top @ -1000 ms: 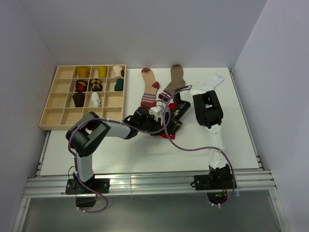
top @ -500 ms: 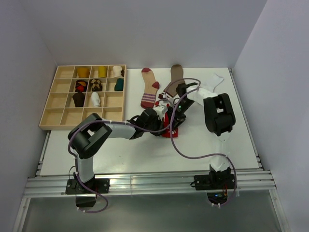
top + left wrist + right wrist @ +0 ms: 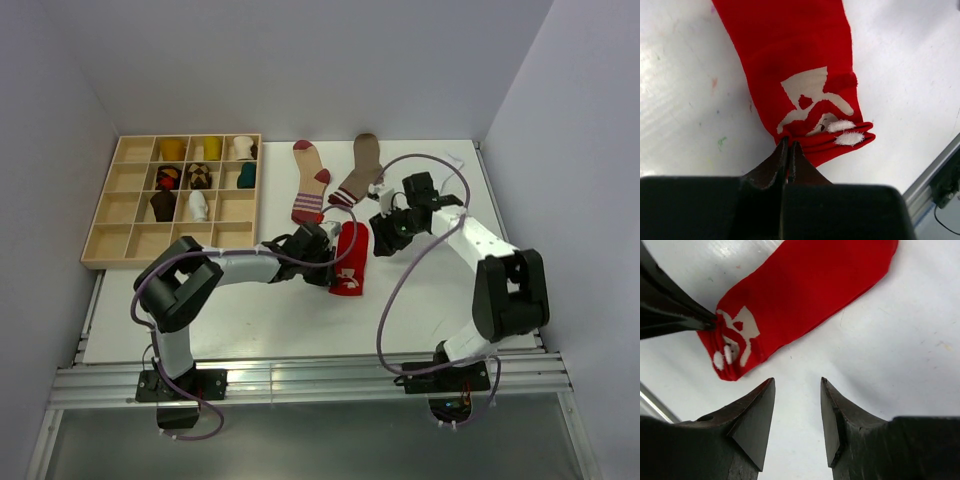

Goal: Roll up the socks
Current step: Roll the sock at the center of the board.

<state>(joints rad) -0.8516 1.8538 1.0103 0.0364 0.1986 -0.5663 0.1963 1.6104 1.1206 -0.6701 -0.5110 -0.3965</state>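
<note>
Found the red sock (image 3: 349, 262) flat on the white table (image 3: 250, 320), roughly mid-table, running front to back, white-marked end toward the near edge. From the left wrist view, saw the left gripper (image 3: 788, 146) down at table level on that marked end: fingers (image 3: 765, 167) pressed together with only a hairline slit between, tips nipping the sock's edge just beside the stacked folds and two fuzzy white patches, rest of the sock stretching away from the tips toward the top of the view. Read that as a pinch on the red sock, not a mere touch. Cross-checked in the right wrist view: dark left fingertip meeting the sock right at the white marks. In the top view, placed the left gripper against the sock's left side, near its marked end. Found the right gripper (image 3: 797, 382) just right of the sock's far end, apart from it. Saw its jaws part open, only bare table between them, the sock lying beyond and to the left of the tips, no contact. Noted two more socks further back, touched by neither gripper: a striped sock (image 3: 311, 183) with red heel and toe, and a brown sock (image 3: 358, 170) with a pale striped cuff, side by side. Spotted a wooden compartment tray (image 3: 110, 215) at the far left, several rolled bundles (image 3: 199, 176) sitting in its cells.
</note>
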